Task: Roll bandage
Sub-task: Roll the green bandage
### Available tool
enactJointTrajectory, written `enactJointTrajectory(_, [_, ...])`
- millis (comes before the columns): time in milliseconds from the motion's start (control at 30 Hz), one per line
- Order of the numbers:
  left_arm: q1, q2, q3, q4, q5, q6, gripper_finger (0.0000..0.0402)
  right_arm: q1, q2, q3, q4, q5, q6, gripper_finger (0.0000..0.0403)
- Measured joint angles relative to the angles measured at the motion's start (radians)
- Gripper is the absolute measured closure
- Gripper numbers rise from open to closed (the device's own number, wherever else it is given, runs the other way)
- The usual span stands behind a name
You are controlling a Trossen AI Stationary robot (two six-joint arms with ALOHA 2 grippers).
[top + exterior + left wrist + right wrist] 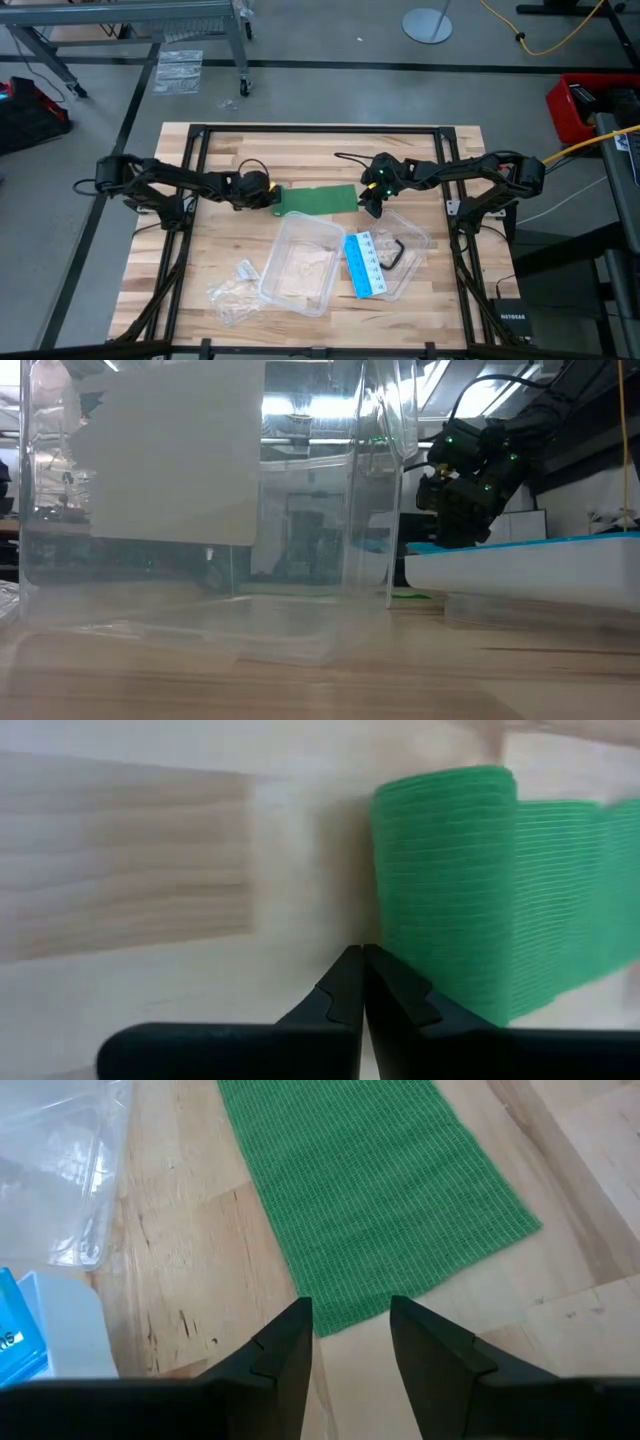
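While mostly flat on bare tabletop (220,240), bandage (318,199) edges: by closed left jaws, between open right jaws.

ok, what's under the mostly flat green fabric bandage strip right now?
Only the wooden table: the green fabric bandage lies mostly flat on its bare planks, between the shut left gripper and open right gripper. Anything beneath the fabric itself is covered.

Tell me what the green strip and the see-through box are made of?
The green strip looks like soft woven cloth, matte: fine ribbed threads show, and its far end curls up. The see-through box looks like thin clear plastic, glossy: you can see the wooden table through it, and light glints off its walls.
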Motion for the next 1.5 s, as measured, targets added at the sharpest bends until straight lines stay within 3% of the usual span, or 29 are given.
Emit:
enactJointTrajectory(300, [0.0, 0.017, 0.0, 0.13, 0.015, 0.0, 0.0399, 0.0, 0.0, 0.0, 0.0, 0.0, 0.0, 0.0261])
enactJointTrajectory(833, [0.006, 0.017, 0.001, 0.215, 0.015, 0.008, 0.0398, 0.0, 0.0, 0.0, 0.0, 0.003, -0.001, 0.0261])
enactJointTrajectory(1033, [0.048, 0.017, 0.001, 0.214, 0.012, 0.054, 0.0399, 0.0, 0.0, 0.0, 0.025, 0.094, -0.002, 0.0261])
enactJointTrajectory(1233, [0.06, 0.017, 0.001, 0.209, 0.012, 0.092, 0.0401, 0.001, 0.0, 0.0, 0.077, 0.097, -0.001, 0.0261])
enactJointTrajectory(1367, [0.06, 0.017, 0.001, 0.204, 0.012, 0.104, 0.0399, 0.001, 0.0, 0.0, 0.119, 0.097, 0.0, 0.0282])
enactJointTrajectory(1500, [0.06, 0.017, 0.001, 0.205, 0.012, 0.125, 0.0401, 0.019, 0.0, 0.0, 0.139, 0.105, 0.001, 0.0336])
